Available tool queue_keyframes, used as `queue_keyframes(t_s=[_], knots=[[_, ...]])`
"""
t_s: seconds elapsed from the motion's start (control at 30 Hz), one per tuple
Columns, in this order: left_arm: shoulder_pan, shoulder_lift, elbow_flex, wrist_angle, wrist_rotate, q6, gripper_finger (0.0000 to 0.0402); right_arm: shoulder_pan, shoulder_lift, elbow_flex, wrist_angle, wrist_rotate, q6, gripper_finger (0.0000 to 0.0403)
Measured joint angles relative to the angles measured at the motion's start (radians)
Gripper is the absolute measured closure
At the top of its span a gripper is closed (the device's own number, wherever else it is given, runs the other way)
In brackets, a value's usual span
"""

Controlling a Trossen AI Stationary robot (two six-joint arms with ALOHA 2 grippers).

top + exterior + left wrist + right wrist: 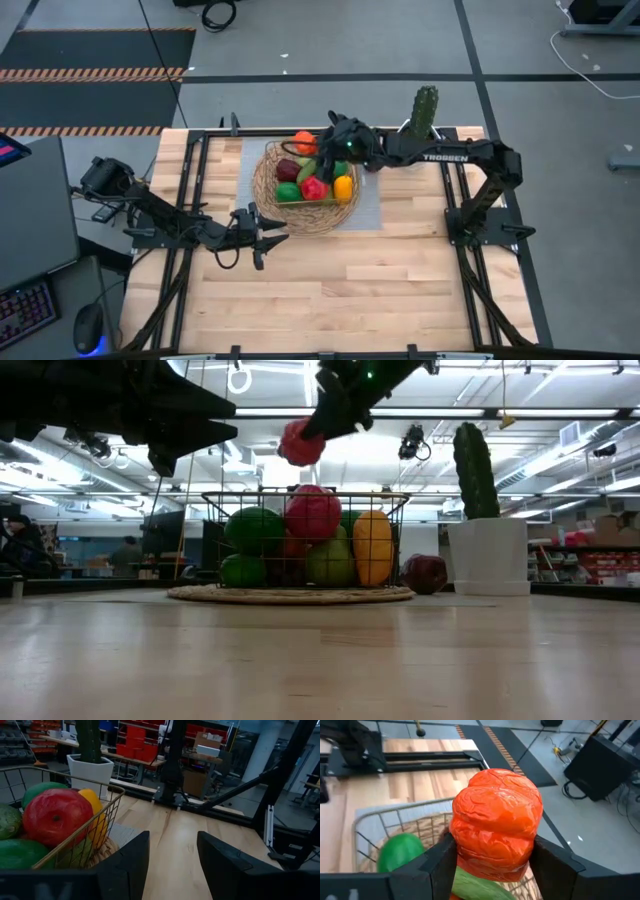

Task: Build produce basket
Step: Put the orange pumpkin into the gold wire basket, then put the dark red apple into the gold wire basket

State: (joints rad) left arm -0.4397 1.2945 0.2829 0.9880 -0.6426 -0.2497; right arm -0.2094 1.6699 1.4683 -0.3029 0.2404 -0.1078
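The tan wicker basket (268, 205) with a wire centre (215, 510) holds red, green, yellow and dark purple toy produce (315, 186). My right gripper (320, 138) is above the basket's far side, shut on an orange-red wrinkled fruit (496, 820), which also shows in the high view (304, 142) and the low view (299, 443). My left gripper (268, 240) is open and empty, just off the basket's near-left rim; its fingers show in the left wrist view (172, 857). My right gripper pinches the orange-red fruit between its two fingers, on two opposite sides of its lower half (462, 847). The fingers come from the table's right side, slanting down. The fruit is lifted clear, above the wire centre's top (300, 494).
A tall green cactus (426, 106) in a white pot (488, 555) stands at the far edge, right of the basket. A dark red fruit (425, 573) lies on the table between basket and pot. A grey mat (372, 205) lies under the basket. Bare wood (340, 290) lies nearer.
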Motion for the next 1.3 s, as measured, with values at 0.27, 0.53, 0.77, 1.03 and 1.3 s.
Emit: queue_keyframes(t_s=[0.27,0.53,0.77,1.03,1.3], knots=[[0.0,0.0,0.0,0.0,0.0,0.001,0.023,-0.029,0.0,-0.075,0.072,-0.021,-0.007,0.0151],[0.0,0.0,0.0,0.001,0.0,0.002,0.023,-0.028,0.0,-0.101,0.079,-0.014,-0.017,0.0081],[0.0,0.0,0.0,-0.033,0.0,-0.001,0.023,-0.028,-0.024,-0.102,0.005,0.135,-0.044,0.0041],[0.0,0.0,0.0,-0.039,0.0,-0.001,0.023,-0.067,-0.102,-0.101,-0.19,0.315,-0.086,0.0044],[0.0,0.0,0.0,-0.039,0.0,-0.001,0.023,-0.141,-0.119,-0.101,-0.524,0.304,0.016,0.0046]])
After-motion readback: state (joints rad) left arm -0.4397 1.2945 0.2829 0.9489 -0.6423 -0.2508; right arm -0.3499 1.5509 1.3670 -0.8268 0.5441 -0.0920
